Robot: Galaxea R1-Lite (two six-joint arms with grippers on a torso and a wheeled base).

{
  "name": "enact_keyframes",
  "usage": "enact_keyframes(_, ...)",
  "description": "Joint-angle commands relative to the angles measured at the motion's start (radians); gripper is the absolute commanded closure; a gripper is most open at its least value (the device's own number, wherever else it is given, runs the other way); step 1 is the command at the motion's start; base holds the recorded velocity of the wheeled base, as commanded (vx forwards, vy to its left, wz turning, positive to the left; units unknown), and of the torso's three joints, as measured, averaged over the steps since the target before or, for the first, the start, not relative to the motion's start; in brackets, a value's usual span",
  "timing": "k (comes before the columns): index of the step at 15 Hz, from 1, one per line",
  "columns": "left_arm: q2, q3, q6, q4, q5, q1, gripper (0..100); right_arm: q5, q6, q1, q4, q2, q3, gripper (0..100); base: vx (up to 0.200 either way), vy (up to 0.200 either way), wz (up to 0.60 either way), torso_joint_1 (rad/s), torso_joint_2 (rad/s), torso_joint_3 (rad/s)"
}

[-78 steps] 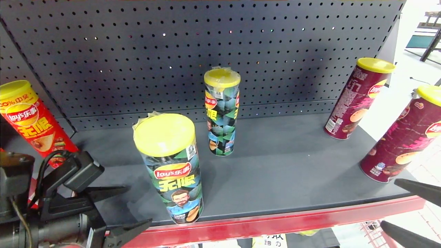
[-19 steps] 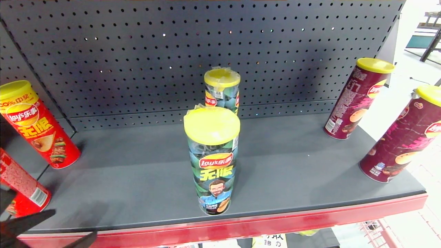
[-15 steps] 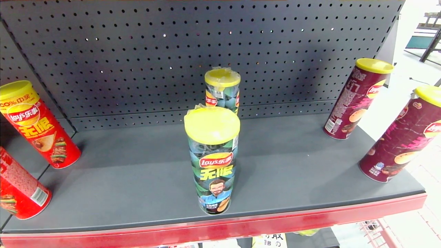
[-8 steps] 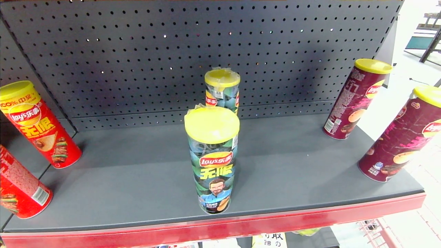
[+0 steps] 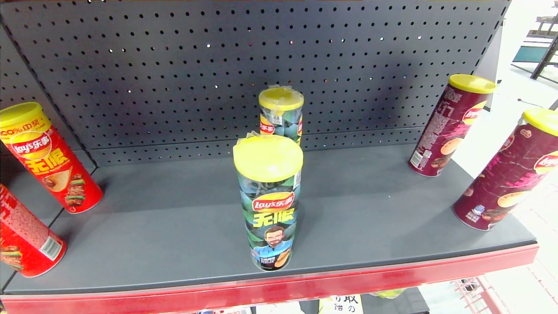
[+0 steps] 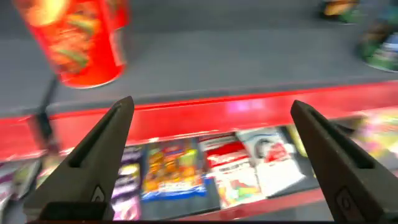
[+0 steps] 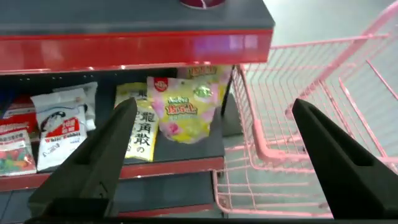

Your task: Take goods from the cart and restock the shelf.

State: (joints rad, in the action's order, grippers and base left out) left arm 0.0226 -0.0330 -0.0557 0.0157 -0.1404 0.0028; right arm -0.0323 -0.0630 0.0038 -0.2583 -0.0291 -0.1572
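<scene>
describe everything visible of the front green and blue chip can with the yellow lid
The tall green and blue cylindrical chip can stands upright on the dark grey shelf, mid-width near its front edge, label facing forward. Its yellow plastic lid is on, with clear film crumpled at the rim. A matching can stands farther back.

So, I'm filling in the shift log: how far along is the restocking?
Done: the front green can stands upright on the shelf, in line with the back green can, red cans and maroon cans either side. In hand: nothing; the left gripper and right gripper are both open and empty. Left: the visible part of the pink cart looks empty, so little may remain.
</scene>
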Motion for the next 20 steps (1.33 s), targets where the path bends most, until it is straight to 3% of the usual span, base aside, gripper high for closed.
enact_keyframes(1,-0.023,0.005,0.016,-0.005,0.061,-0.003,0,0.058,-0.001,0.016,0.1,-0.012,0.059,0,0.0,0.0,0.0,0.0,0.0,0.0)
enact_keyframes(2,-0.023,0.033,0.048,-0.016,0.153,-0.003,0,0.118,0.0,0.015,0.218,-0.012,0.116,0,0.0,0.0,0.0,0.0,0.0,0.0)
enact_keyframes(3,-0.023,0.033,0.042,-0.016,0.147,-0.003,0,0.138,0.003,0.008,0.291,0.006,0.156,0,0.0,0.0,0.0,0.0,0.0,0.0)
enact_keyframes(5,-0.023,0.033,0.042,-0.014,0.099,-0.003,0,0.049,0.061,-0.004,0.258,0.026,0.156,0,0.0,0.0,0.0,0.0,0.0,0.0)
enact_keyframes(15,-0.023,0.033,0.053,-0.014,0.099,-0.003,0,0.061,0.06,-0.002,0.26,0.026,0.157,0,0.0,0.0,0.0,0.0,0.0,0.0)
enact_keyframes(20,-0.023,0.033,0.054,-0.014,0.101,-0.003,0,0.06,0.057,-0.002,0.26,0.026,0.157,0,-0.12,0.0,0.0,0.005,0.0,0.0)
